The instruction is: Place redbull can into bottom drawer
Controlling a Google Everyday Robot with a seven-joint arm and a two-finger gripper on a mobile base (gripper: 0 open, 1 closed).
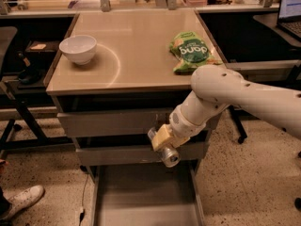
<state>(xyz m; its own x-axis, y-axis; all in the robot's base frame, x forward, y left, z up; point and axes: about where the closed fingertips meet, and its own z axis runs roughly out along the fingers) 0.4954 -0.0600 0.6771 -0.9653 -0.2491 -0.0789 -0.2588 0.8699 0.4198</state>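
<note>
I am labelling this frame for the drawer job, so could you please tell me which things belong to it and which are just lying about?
Belonging to the job: redbull can, held by the gripper in front of the middle drawer; bottom drawer, pulled open beneath it.
Just lying about: white bowl and green snack bag, both on the tabletop.

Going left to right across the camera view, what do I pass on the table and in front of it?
White ceramic bowl → hand holding the slim silver redbull can above the open grey bottom drawer → green snack bag.
</note>
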